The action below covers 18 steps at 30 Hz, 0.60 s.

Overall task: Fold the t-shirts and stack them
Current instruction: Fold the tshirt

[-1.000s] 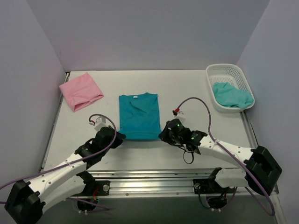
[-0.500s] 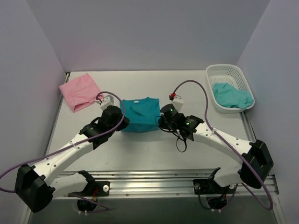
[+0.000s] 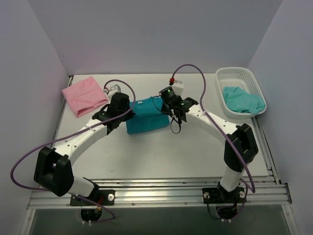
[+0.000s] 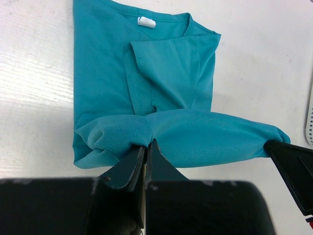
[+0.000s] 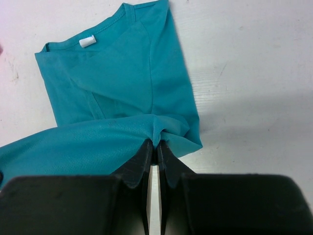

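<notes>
A teal t-shirt lies mid-table, its bottom hem lifted and carried over toward the collar. My left gripper is shut on the hem's left corner; the pinch shows in the left wrist view, above the shirt. My right gripper is shut on the hem's right corner, seen in the right wrist view over the shirt. A folded pink t-shirt lies at the far left. A light green t-shirt lies crumpled in the white basket.
The basket stands at the far right by the right wall. The purple walls close in the table on three sides. Purple cables loop over both arms. A metal rail runs along the near edge.
Both grippers have carried the teal shirt's bottom hem from the near edge back toward the collar, so the shirt now shows about half as long.
</notes>
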Available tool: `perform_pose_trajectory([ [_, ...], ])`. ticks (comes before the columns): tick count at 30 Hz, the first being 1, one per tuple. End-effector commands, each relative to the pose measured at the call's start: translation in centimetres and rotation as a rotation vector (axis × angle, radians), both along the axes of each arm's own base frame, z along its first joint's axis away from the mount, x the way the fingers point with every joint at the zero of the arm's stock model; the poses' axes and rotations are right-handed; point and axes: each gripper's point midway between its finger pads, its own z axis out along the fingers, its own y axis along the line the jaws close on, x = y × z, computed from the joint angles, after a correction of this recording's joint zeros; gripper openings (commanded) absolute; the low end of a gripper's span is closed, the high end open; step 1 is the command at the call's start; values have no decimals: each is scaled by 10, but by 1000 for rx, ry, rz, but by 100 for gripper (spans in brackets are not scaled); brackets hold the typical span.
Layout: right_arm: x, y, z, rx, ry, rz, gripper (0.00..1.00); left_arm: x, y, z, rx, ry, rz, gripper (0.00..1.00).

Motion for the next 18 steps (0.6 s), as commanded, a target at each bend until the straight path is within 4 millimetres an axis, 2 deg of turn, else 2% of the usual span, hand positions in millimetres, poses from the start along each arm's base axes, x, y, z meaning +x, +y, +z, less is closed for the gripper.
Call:
perform_pose_trajectory([
  [1, 14, -12, 5, -50, 1, -14, 0, 22, 6, 24, -13, -72, 6, 2],
  [4, 26, -8, 1, -47, 6, -9, 0, 34, 15, 22, -24, -75, 21, 2],
  [5, 32, -5, -9, -55, 23, -8, 0, 39, 21, 20, -25, -73, 32, 2],
  [6, 42, 0, -1, -35, 7, -7, 0, 46, 20, 16, -27, -64, 26, 3],
  [7, 54, -2, -2, -37, 4, -15, 0, 54, 21, 19, -35, -76, 28, 3],
  [8, 67, -1, -26, -60, 38, -24, 0, 67, 29, 5, -19, -52, 45, 3],
  [9, 96, 8, -2, -22, -23, -35, 0, 78, 34, 1, -16, -45, 55, 8],
  [10, 117, 13, -3, -24, -37, -21, 1, 101, 30, 21, -49, -101, 46, 12],
  [11, 148, 6, -57, -74, 26, -37, 16, 120, 33, 22, -39, -117, 28, 20],
  [12, 165, 3, -69, -100, 51, -37, 57, 150, 49, -15, -32, -62, 45, 45],
  [13, 215, 9, 3, -13, -123, -82, 99, 189, 33, 27, -118, -166, -47, 93],
  [14, 237, -11, -57, -10, -49, -146, 100, 217, 34, -33, -123, -62, -71, 94],
  [15, 249, -15, -47, 48, -76, -160, 100, 228, 52, -55, -148, 27, -49, 94],
  [16, 252, -21, -60, 77, -51, -179, 100, 239, 53, -61, -177, 66, -52, 94],
  [17, 251, -27, -78, 81, -20, -197, 100, 260, 50, -33, -213, 14, -75, 94],
  [18, 264, -27, -12, 160, -177, -203, 100, 262, 53, -37, -205, 23, -75, 94],
])
